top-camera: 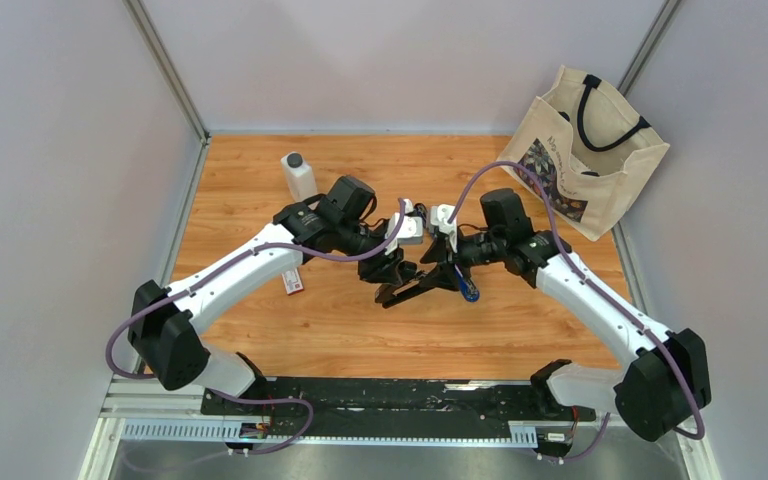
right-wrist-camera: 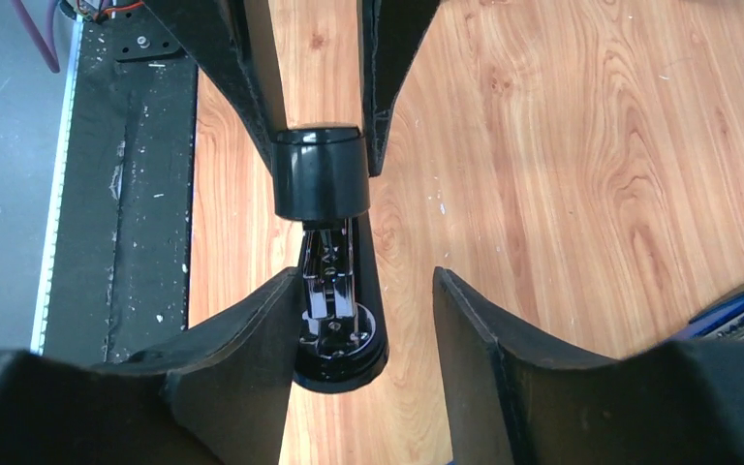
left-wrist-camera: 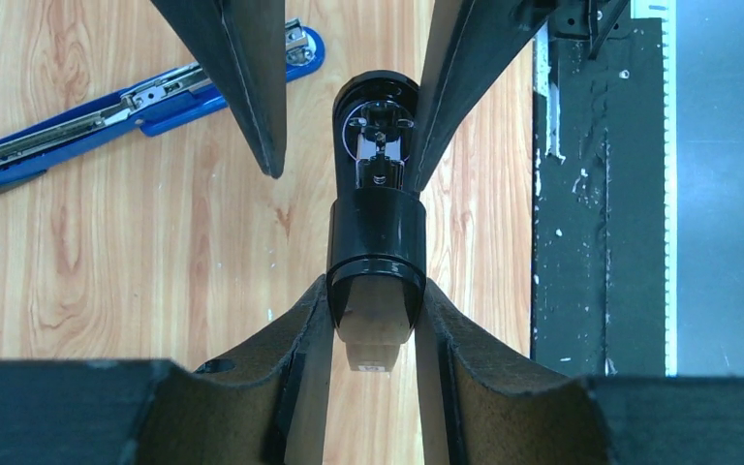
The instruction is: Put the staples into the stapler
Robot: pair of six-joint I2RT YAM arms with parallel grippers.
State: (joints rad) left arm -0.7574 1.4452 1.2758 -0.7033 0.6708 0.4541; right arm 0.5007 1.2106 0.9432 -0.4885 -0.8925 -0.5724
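**Black stapler held between both arms — opening step, staples not yet fetched**

The staples (top-camera: 293, 282) lay boxed on the table at the left, just beside the left forearm. The left gripper (left-wrist-camera: 373, 308) was clamped narrowly on the black stapler (left-wrist-camera: 378, 232). The right gripper (right-wrist-camera: 368, 281) straddled its other end with wider jaws, one finger touching and one apart. A blue stapler (top-camera: 470, 290) lay to the right. The next move probably called for the right jaws to close and open the magazine — then fetch the box.
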